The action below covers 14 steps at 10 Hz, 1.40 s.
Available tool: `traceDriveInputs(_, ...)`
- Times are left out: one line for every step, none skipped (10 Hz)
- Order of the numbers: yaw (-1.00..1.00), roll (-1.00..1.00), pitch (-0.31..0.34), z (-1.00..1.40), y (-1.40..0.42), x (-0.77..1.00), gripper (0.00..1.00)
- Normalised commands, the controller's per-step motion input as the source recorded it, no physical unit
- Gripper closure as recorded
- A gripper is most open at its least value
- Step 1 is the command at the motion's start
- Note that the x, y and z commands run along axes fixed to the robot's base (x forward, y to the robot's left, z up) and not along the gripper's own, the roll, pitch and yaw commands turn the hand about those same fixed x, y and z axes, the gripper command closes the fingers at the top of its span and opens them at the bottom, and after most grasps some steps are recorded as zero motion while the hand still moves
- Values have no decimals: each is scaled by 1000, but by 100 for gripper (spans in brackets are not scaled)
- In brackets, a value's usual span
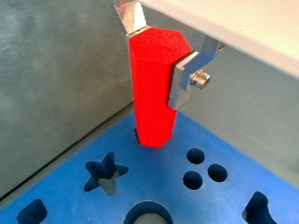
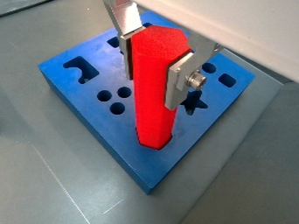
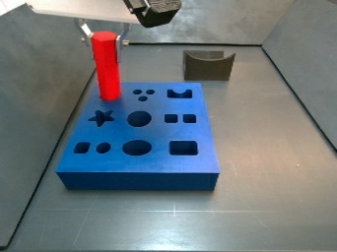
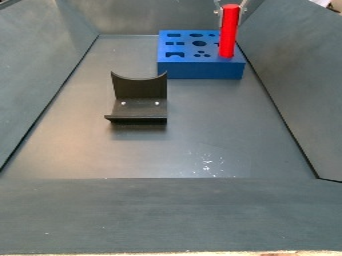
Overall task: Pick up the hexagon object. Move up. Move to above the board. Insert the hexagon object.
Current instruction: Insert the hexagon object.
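- Wrist view: gripper (image 1: pixel 163 54) clamped on the upper part of the hexagon object (image 1: pixel 155 92), one silver finger (image 1: pixel 187 80) flat on a facet, the other behind the top edge. Bar upright, lower end standing in a hole near a corner of the board (image 1: pixel 163 188); depth of entry hidden.
- Wrist view: same grip seen from the opposite side, gripper (image 2: pixel 155 54) closed on the hexagon object (image 2: pixel 153 92); foot of the bar seated at the near corner of the board (image 2: pixel 87 105), beside the star hole.
- Side view: hexagon object (image 3: pixel 106 67) upright at the far left corner of the board (image 3: pixel 138 162), gripper (image 3: pixel 104 37) at its top, mostly cropped. Fixture (image 3: pixel 207 64) well apart, beyond the board.
- Side view: hexagon object (image 4: pixel 229 32) vertical on the board (image 4: pixel 201 62), far from the fixture (image 4: pixel 136 100); gripper (image 4: pixel 230 4) barely in frame.
- Handling, as a judgement: likely rigid, light plastic, glossy and therefore slippery; best held on two opposite flat facets near the top, kept plumb, since a tilt could jam the edges in the hole.
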Motion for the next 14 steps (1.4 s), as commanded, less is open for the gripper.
traceDriveInputs(0,0,-56,-1000,31,17,100)
traceDriveInputs(0,0,-44,-1000,34,0,100)
traceDriveInputs(0,0,-49,-1000,29,0,100)
traceDriveInputs(0,-24,-93,-1000,0,94,100)
traceDriveInputs(9,-37,-91,-1000,9,126,100)
traceDriveInputs(37,0,-9,-1000,94,3,100)
traceDriveInputs(0,3,0,-1000,0,29,100)
traceDriveInputs(0,0,0,-1000,0,157,100)
traceDriveInputs(0,-109,-133,-543,0,3,100)
traceDriveInputs(0,21,-83,-274,-49,0,100)
traceDriveInputs(-11,37,-96,-1000,0,-249,100)
traceDriveInputs(0,0,-40,-1000,0,-351,100)
traceDriveInputs(0,0,-20,-1000,0,-369,100)
traceDriveInputs(0,0,-14,-1000,0,-374,100)
